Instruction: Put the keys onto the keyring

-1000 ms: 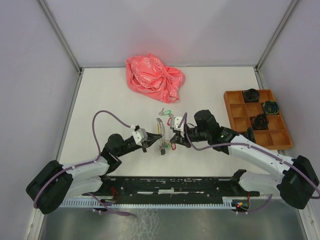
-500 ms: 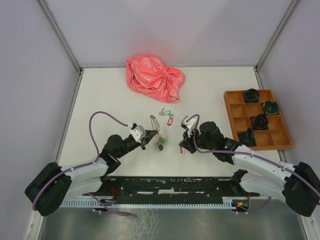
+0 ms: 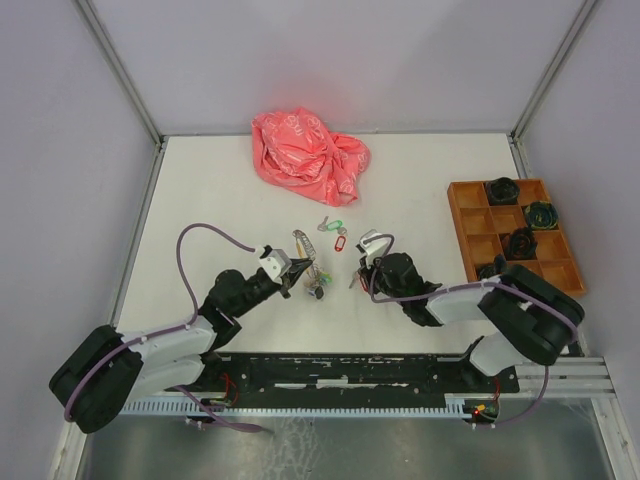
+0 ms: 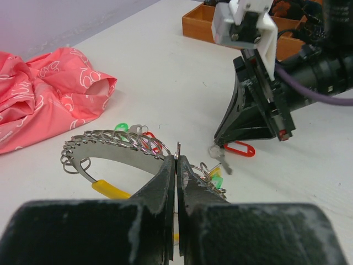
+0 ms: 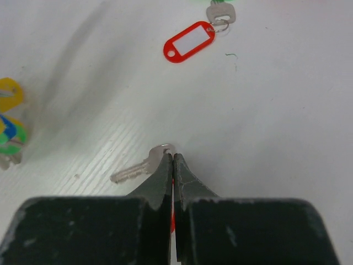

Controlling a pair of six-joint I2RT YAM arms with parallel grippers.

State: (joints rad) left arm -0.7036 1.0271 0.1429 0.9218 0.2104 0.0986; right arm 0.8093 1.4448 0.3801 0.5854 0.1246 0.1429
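Observation:
My left gripper (image 3: 292, 272) (image 4: 177, 160) is shut on the thin wire of the keyring (image 3: 303, 244) (image 4: 118, 141) and holds it up as an arch. The ring's bunch with yellow and green tags (image 3: 318, 286) hangs to the table. My right gripper (image 3: 354, 278) (image 5: 173, 157) is shut on the red tag of a small silver key (image 5: 138, 168). The key (image 4: 219, 159) sticks out at the fingertips, low over the table, just right of the ring. Two loose keys lie beyond: a red-tagged one (image 3: 340, 241) (image 5: 188, 41) and a green-tagged one (image 3: 331, 225) (image 5: 220, 11).
A crumpled pink-red bag (image 3: 308, 145) lies at the back centre. An orange compartment tray (image 3: 462, 225) with several black items stands at the right. Grey walls enclose the table on three sides.
My right gripper has drawn back from the keyring to the right with its red-tagged key and the arm has folded lower. My left gripper has shifted slightly left with the ring.

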